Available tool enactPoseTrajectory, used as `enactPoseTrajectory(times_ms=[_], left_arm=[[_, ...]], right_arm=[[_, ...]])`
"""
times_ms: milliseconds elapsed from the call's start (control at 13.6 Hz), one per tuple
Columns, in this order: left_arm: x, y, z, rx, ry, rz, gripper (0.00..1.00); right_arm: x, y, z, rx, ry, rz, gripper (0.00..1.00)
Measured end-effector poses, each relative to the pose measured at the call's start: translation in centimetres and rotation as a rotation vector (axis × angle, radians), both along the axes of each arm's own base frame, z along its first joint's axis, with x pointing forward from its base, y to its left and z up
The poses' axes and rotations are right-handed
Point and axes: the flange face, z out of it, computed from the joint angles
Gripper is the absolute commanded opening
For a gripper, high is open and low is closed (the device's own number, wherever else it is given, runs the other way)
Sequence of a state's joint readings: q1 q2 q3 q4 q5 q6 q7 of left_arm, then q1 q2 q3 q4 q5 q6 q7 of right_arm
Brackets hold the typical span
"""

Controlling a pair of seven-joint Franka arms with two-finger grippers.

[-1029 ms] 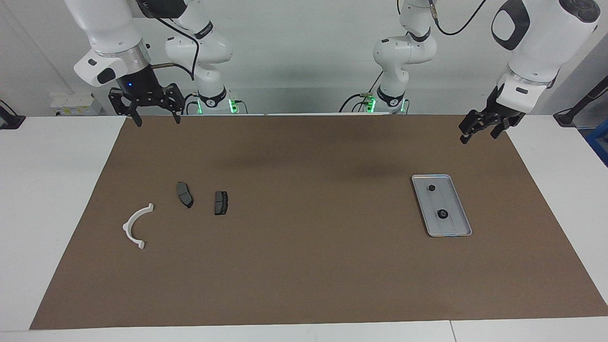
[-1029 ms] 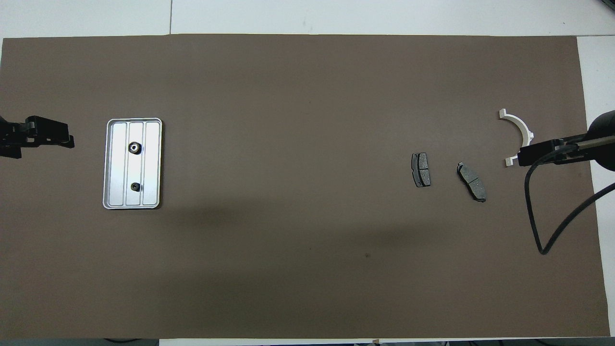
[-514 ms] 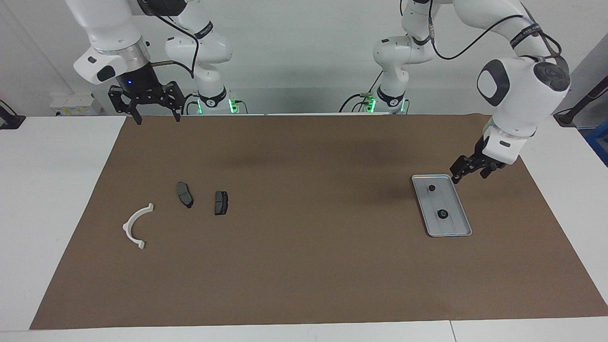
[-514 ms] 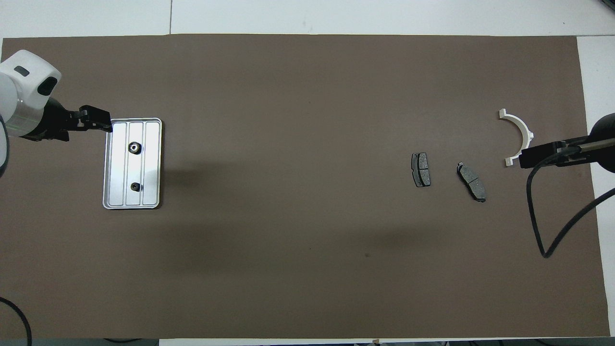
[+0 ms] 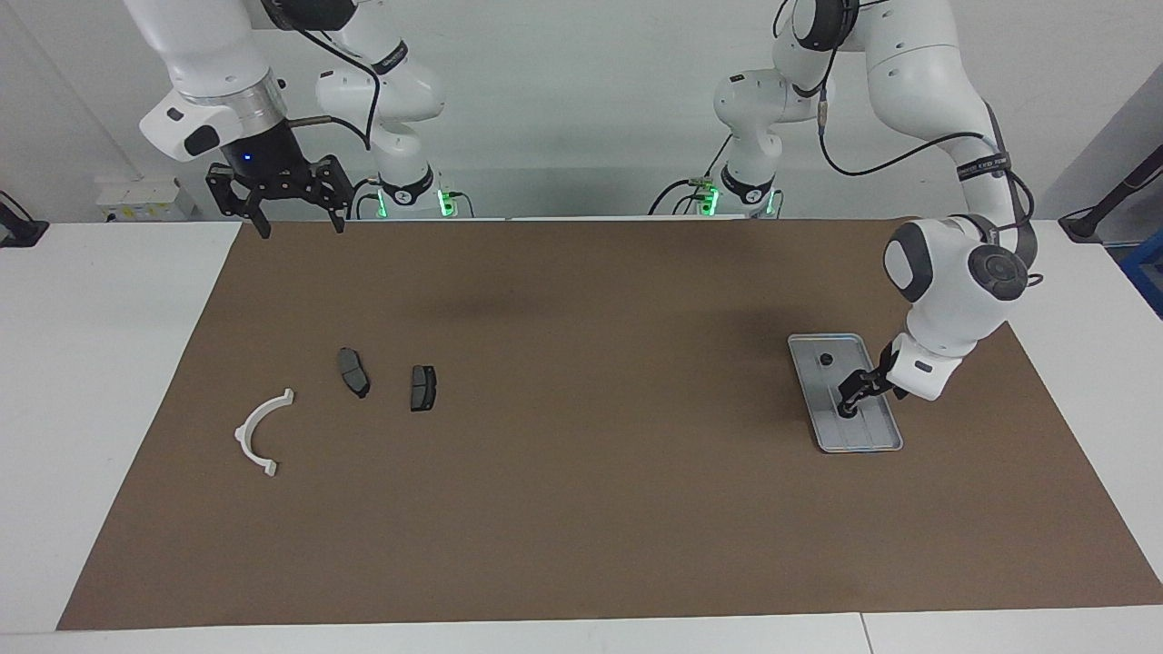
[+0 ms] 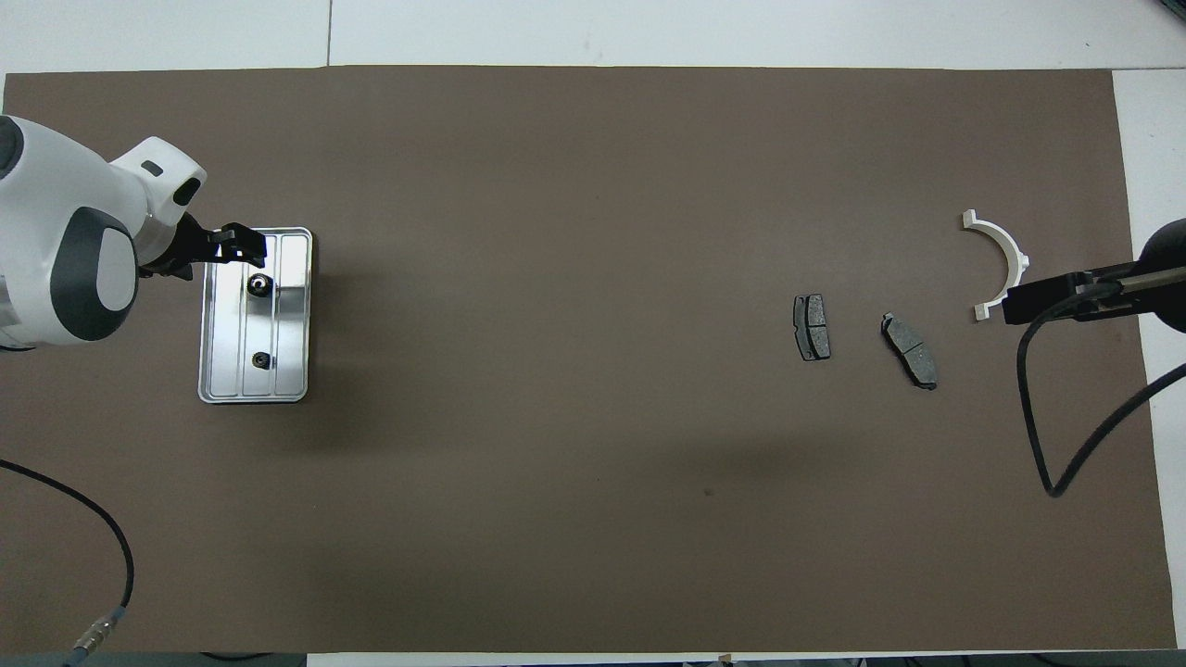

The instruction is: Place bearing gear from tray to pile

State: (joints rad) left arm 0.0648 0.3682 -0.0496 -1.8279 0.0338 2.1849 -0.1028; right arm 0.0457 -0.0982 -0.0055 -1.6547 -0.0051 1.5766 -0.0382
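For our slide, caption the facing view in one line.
Left gripper lowered over the tray's bearing gear; right gripper waits, fingers open.

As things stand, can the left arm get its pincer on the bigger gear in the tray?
Probably yes. The left pincer hangs open right above the bigger gear in the tray; the smaller gear sits apart, nearer the robots, and nothing else crowds it. The right pincer waits at its own end.
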Motion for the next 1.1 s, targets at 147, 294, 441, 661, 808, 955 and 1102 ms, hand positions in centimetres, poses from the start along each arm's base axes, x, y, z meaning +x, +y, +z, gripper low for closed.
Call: enactPoseTrajectory(times_ms=[147,294,441,661,808,955,1102], left_arm=[[-0.9,0.4,-1.7,-0.001,0.006,0.003,0.87],[-1.2,0.1,-2.2,-0.002,0.014,0.0,0.81],[-1.2,-0.1,-2.2,-0.003,0.011,0.001,0.81],[-1.1,-0.8,-2.1,-0.006,-0.004,0.003,0.8],[-1.0,-1.4,-2.1,-0.007,-0.014,0.01,0.78],[-1.1,-1.8,-2.3,-0.008,-0.017,0.009,0.75],[-1.3,-1.8,-2.7,-0.008,-0.018,0.01,0.73]], right_arm=[[0.0,-0.1,0.0,0.0,0.0,-0.003,1.0],[0.0,-0.1,0.0,0.0,0.0,-0.003,1.0],[0.0,-0.1,0.0,0.0,0.0,-0.003,1.0],[0.0,-0.2,0.0,0.0,0.0,-0.003,1.0],[0.0,-0.1,0.0,0.0,0.0,-0.003,1.0],[0.0,-0.1,0.0,0.0,0.0,-0.002,1.0],[0.0,-0.1,0.0,0.0,0.0,-0.001,1.0]])
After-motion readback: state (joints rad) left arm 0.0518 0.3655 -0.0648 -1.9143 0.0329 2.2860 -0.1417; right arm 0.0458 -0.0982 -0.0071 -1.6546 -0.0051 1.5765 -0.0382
